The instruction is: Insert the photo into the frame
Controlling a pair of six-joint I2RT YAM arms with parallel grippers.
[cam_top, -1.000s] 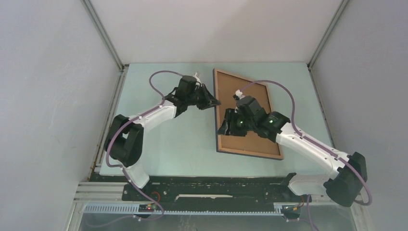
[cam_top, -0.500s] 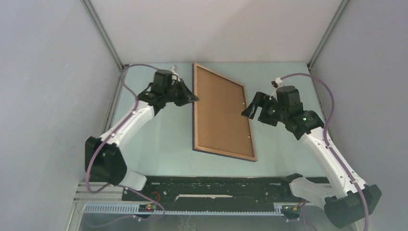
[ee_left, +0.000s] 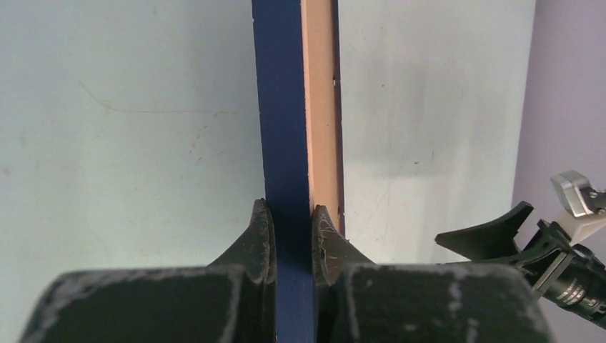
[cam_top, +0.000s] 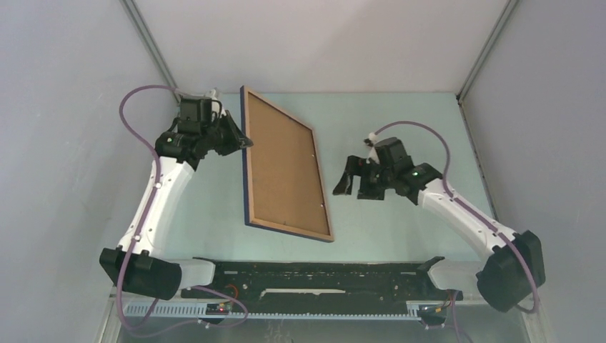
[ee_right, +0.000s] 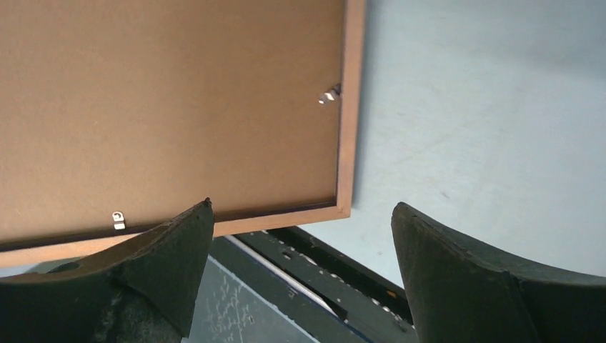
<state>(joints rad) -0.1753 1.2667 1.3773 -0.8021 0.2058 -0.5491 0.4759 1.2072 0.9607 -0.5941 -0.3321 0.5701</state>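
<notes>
Half a second ago the frame (cam_top: 282,171) sat nearer the middle of the counter (cam_top: 400,121). Now it lies further left, plain brown back toward the overhead camera, its top corner close to the back wall. The left arm has swung outward with it. The left gripper (cam_top: 241,140) remains clamped on the frame's long left edge near the top. A second ago the right gripper (cam_top: 348,177) was over the backing board; it now hangs to the frame's right, apart from it, with its jaws spread wide.

The overhead view shows the whole layout but not the grip itself. The left wrist view does: the left gripper (ee_left: 288,214) has its jaws narrowed onto a dark blue strip, with the frame's (ee_left: 320,107) tan wooden edge running just beside it, seen edge-on. Whether the frame's far side touches the counter cannot be told.

The right wrist view gives the back in detail. The right gripper (ee_right: 301,206) is wide and holds nothing, and between its fingers show the frame's (ee_right: 179,107) near corner, two small metal clips (ee_right: 330,94) and the black rail (ee_right: 314,275) beyond.
</notes>
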